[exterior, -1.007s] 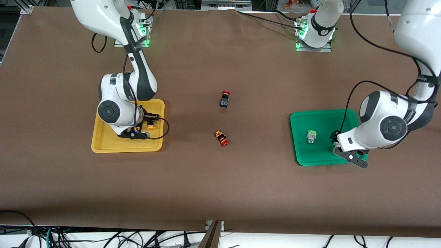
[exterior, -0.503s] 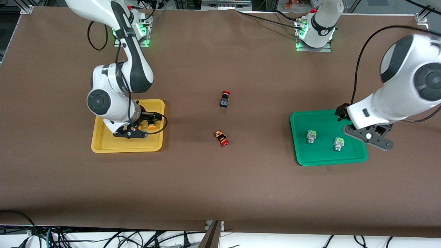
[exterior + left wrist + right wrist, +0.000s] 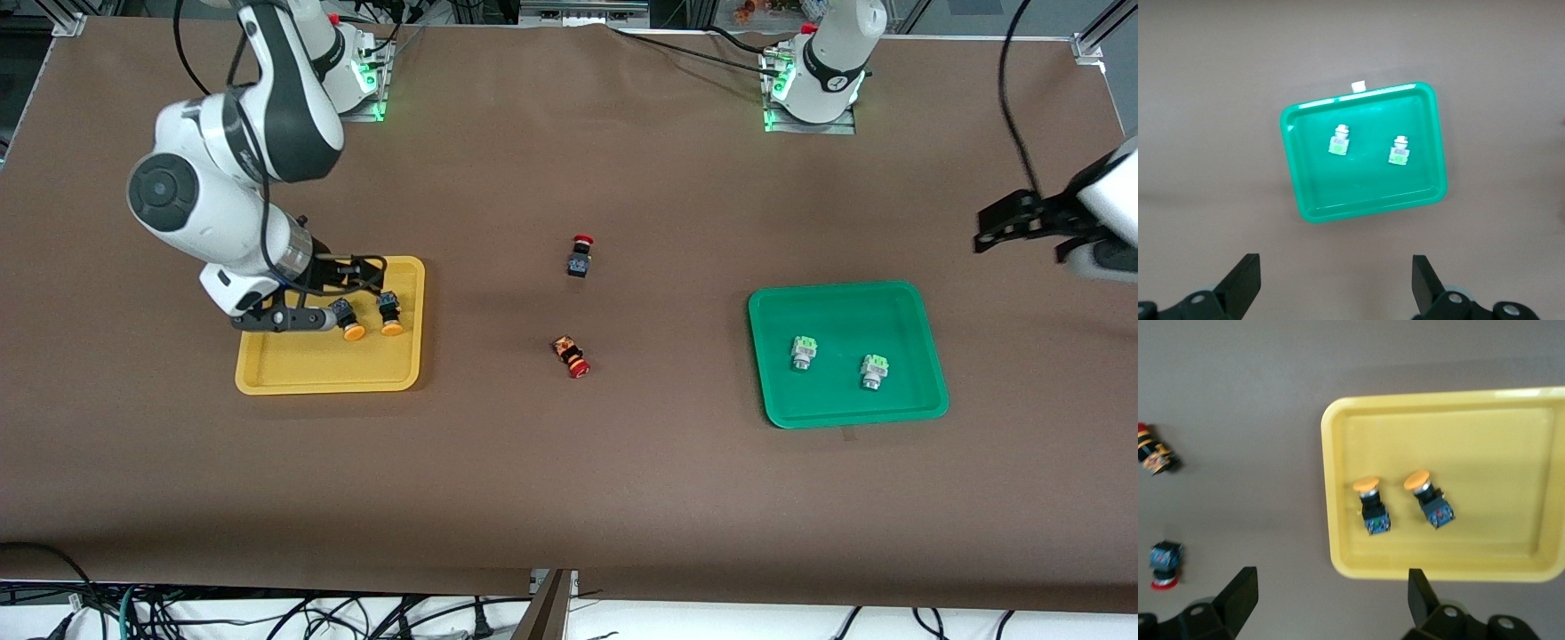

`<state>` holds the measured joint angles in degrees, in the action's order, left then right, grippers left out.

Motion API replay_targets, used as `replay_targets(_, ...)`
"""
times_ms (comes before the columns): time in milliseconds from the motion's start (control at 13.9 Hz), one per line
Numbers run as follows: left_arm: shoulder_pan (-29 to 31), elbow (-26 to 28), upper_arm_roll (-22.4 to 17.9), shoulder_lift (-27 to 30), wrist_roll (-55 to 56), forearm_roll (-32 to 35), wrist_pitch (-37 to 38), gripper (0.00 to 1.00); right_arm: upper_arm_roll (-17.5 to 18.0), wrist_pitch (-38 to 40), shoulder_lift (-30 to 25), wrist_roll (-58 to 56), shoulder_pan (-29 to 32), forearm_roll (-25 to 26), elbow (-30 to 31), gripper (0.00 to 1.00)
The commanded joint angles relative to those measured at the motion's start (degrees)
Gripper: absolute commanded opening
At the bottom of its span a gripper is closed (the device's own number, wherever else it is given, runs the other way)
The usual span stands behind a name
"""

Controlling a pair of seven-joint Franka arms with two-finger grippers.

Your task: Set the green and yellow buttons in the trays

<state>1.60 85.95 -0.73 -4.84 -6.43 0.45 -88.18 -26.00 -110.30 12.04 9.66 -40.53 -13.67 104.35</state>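
The green tray (image 3: 849, 307), right of centre in the front view, holds two pale green-and-white buttons (image 3: 804, 352) standing apart. The yellow tray (image 3: 327, 373), at the frame's left, holds two orange-capped buttons (image 3: 388, 316) side by side on dark bodies. Sorting looks complete, so both arms should lift straight clear. The right gripper (image 3: 1328, 600) hangs spread and empty over the yellow tray's edge; the left gripper (image 3: 1335, 283) likewise, at the right edge.
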Motion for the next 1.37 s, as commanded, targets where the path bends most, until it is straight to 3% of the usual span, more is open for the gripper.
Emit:
replay_targets(0, -1.9, 2.6, -0.5, 0.9, -0.1, -0.5, -1.9, 1.0, 0.2, 3.3, -5.6, -0.4, 0.1, 2.6, 1.2, 0.99)
replay_targets(288, -1.9, 2.3, 0.4, 1.2, 0.3, -0.4, -0.3, 1.0, 1.3, 6.7, -10.7, -0.5, 1.8, 7.4, 1.5, 0.99)
replay_targets(503, -1.9, 1.9, 0.8, 1.2, 0.3, -0.4, -0.2, 1.0, 11.5, 7.8, -13.2, -3.7, 12.8, 8.2, 1.4, 0.99)
replay_targets(863, -1.9, 1.9, 0.6, 1.2, 0.3, -0.4, -0.2, 1.0, 22.3, 8.7, -14.0, -7.2, 25.4, 8.2, 1.3, 0.99)
replay_targets(1294, -1.9, 1.8, 0.6, 1.1, 0.2, -0.4, -0.2, 1.0, 22.4, 8.4, -13.6, -7.5, 25.5, 11.1, -0.9, 0.99)
